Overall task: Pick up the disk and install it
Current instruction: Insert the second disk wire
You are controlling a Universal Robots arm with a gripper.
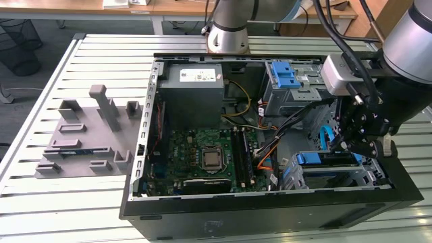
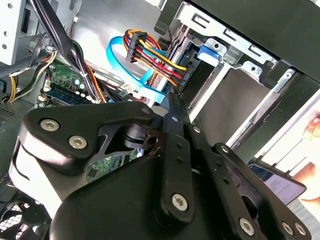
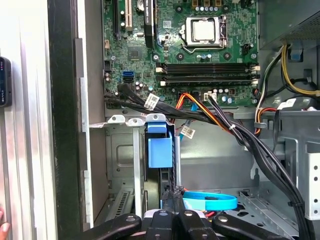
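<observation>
- Reaching down into the open computer case (image 1: 270, 217), the gripper (image 1: 351, 147) hangs over the drive bay (image 1: 368, 177) at the near corner on the exterior view's right.
- In the second wrist view the gripper (image 2: 172, 102) has its fingers drawn together into one narrow tip. Nothing can be seen pinched between them.
- The tip stands just beside the cabled end of the disk (image 2: 200, 75). Whether it touches cannot be told.
- The disk (image 1: 331, 159) sits in the bay in its blue carrier, on edge between the metal rails. In the first wrist view the carrier's blue tab (image 3: 161, 150) is just beyond the gripper (image 3: 174, 210).
- A bundle of coloured wires (image 2: 155, 60) and a flat blue cable (image 2: 117, 65) run to the disk's end, close to the fingers.
- Judgement: pick-up is done and the work is at the seating stage of the install. Full latching is not visible.
- Judgement: any further push calls for force straight along the rails, keeping clear of the cables.
- Farther off lie the motherboard (image 1: 209, 152) and, outside the case at the exterior view's left, a grey fixture (image 1: 88, 131) on the slatted table (image 1: 40, 202).
</observation>
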